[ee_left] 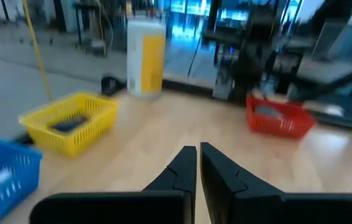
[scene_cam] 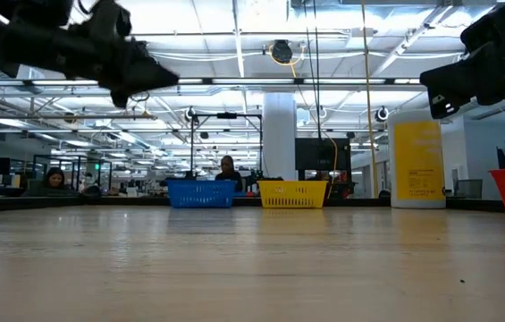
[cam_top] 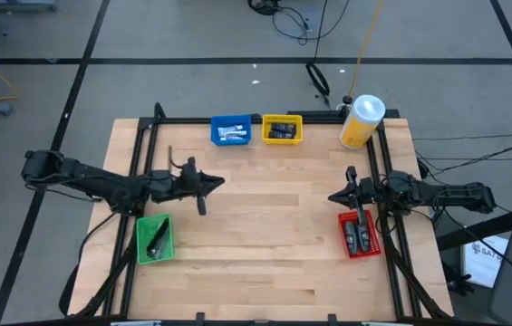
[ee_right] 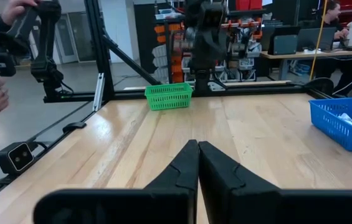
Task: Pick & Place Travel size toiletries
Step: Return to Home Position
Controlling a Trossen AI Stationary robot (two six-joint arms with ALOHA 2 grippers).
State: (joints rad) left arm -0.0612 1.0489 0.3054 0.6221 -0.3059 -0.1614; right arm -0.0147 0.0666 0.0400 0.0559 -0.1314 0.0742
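Wood bench [cam_top: 265,226]: white toiletries [cam_top: 232,135] in blue bin [cam_top: 230,120], dark ones in yellow bin [cam_top: 282,119], both left of yellow canister [cam_top: 362,122] in high view. More in red bin [cam_top: 362,254], toward the front from it. L end effector [cam_top: 221,182] & R end effector [cam_top: 332,196] hover well off canister, fingers pressed together.

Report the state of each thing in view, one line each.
left gripper, jaws shut, empty, raised
right gripper, jaws shut, empty, raised
green bin, holds dark item
red bin, holds dark grey items
blue bin, holds white items
yellow bin, holds dark blue items
yellow canister, upright, lid on
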